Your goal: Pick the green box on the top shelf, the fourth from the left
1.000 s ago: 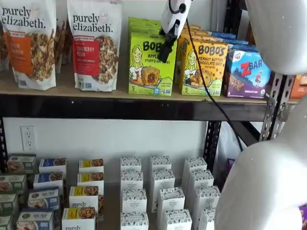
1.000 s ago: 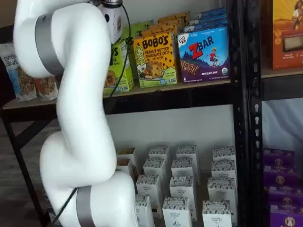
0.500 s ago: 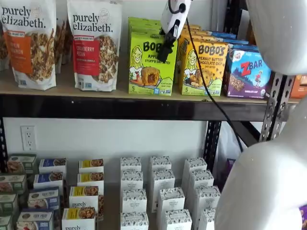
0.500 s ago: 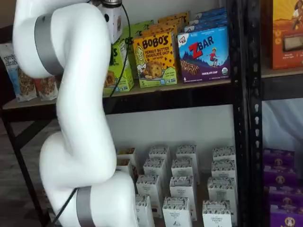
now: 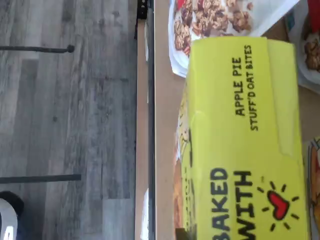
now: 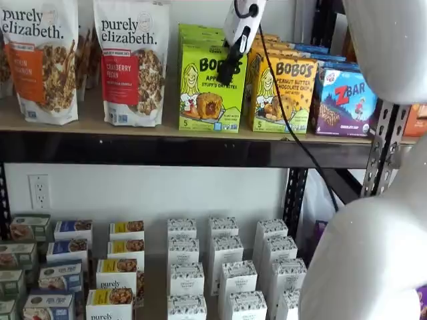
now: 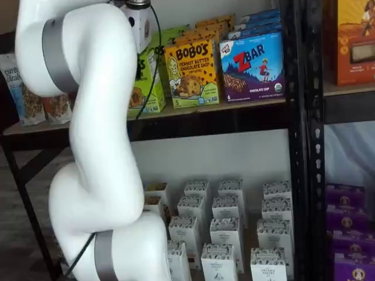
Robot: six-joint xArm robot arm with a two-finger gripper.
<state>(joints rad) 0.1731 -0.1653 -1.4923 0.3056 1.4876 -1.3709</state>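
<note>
The green box (image 6: 208,90) stands upright on the top shelf (image 6: 87,121), with more green boxes behind it. It also shows in a shelf view (image 7: 146,82), partly hidden by my arm, and its lime top panel fills the wrist view (image 5: 245,135). My gripper (image 6: 231,67) hangs from the view's top edge, its white body above and its black fingers in front of the box's upper right corner. The fingers show side-on, so I cannot tell whether there is a gap or whether they touch the box. In a shelf view only the white body (image 7: 139,23) shows.
A yellow-orange Bobo's box (image 6: 283,93) stands right of the green box, then a blue ZBar box (image 6: 343,100). Purely Elizabeth bags (image 6: 132,63) stand on its left. A black cable (image 6: 287,120) hangs from the gripper. Small cartons (image 6: 220,267) fill the lower shelf. A black upright post (image 7: 297,117) stands at the right.
The black fingers have barely moved across the green box's front. The boxes have not moved.
</note>
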